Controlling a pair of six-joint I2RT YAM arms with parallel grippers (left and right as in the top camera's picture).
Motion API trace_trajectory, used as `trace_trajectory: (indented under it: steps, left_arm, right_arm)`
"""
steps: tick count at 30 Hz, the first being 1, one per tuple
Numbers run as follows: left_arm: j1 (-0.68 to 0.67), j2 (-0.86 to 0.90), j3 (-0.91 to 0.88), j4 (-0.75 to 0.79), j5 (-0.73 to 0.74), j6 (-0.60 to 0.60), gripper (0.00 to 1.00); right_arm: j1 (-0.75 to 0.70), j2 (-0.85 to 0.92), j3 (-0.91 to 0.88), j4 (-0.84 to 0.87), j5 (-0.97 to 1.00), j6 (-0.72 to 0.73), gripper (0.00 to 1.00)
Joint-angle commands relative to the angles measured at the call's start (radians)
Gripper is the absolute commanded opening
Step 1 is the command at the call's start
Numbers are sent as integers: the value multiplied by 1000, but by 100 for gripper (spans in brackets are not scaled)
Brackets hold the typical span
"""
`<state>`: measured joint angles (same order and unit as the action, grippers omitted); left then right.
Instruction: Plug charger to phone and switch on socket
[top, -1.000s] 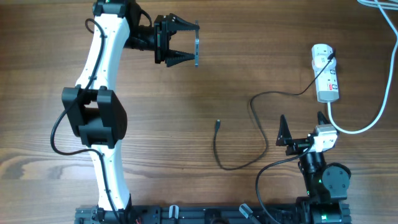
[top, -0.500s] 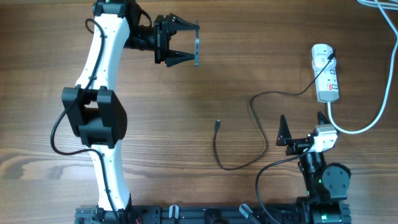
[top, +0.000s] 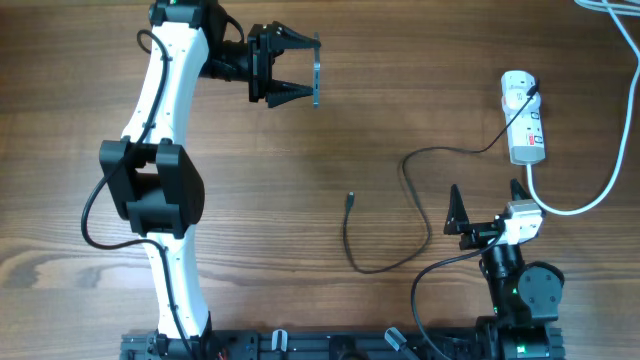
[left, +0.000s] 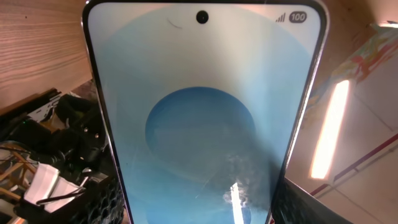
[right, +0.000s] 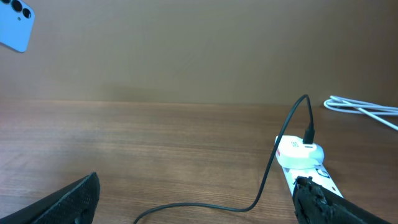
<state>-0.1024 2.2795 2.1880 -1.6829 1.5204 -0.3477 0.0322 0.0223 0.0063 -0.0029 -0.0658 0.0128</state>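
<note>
Two arms, phone aloft, charger loose on the table

The left gripper clasps the phone edge-on above the table. The charger loops from the socket at far right, its plug tip lying free mid-table. The right gripper stands spread near the socket, holding nothing.

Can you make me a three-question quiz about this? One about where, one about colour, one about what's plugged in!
1. Where is the phone? A) flat on the table B) in the left hand C) in a box
2. What colour is the socket? A) white B) green C) black
3. The charger tip is: A) in the phone B) loose on the table C) in the socket
Answers: 1 B, the hand clamps it above the table. 2 A, its body is white. 3 B, it lies on the wood, apart from the phone.
</note>
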Motion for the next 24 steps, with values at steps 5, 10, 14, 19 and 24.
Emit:
trace_trajectory:
  steps: [5,10,14,19,24]
  left_arm:
    - [8,-43,24,-2,46,30,71]
    - [8,-43,24,-2,46,30,71]
    - [8,-43,24,-2,46,30,71]
    - [8,-43,24,-2,46,30,71]
    - [8,-43,24,-2,47,29,71]
  right_arm:
    - [4,-5,-1,3,13,-12,100]
    - [4,-5,-1,3,13,-12,100]
    - [4,-6,-1,3,13,-12,100]
    - [4,-5,-1,3,13,-12,100]
    - [4,-5,-1,26,-230,355,100]
